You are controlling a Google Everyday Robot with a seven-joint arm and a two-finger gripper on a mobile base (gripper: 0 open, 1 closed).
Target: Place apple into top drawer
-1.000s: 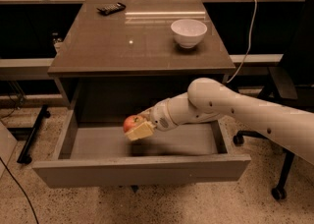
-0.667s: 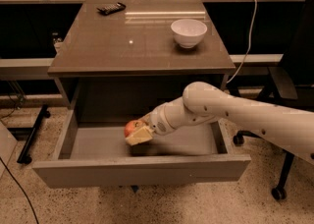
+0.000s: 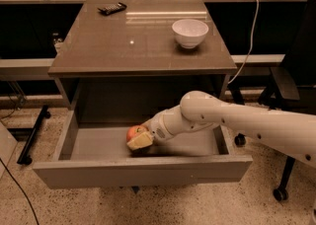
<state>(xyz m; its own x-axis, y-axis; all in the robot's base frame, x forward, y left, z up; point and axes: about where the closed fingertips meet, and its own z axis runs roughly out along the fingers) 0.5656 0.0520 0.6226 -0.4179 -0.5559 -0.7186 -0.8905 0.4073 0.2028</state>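
- Descent of gripper (image 3: 140,140) deeper into wide shallow grey top drawer (image 3: 148,170) versus a second ago.
- Clenched on small round red-orange apple (image 3: 133,132), near drawer floor.
- Release likely next.

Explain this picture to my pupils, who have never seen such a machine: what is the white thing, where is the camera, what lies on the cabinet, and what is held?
The white jointed limb is a robot arm, reaching in from the right of the picture. At its tip is the gripper, a two-fingered clamp, which is inside the open top drawer. Its fingers are closed on the apple, low over the drawer floor. There is a single camera view, looking down at the cabinet from the front; where the camera is mounted is not known. On the cabinet top are a white bowl and, at the back, a small dark object that I cannot identify.
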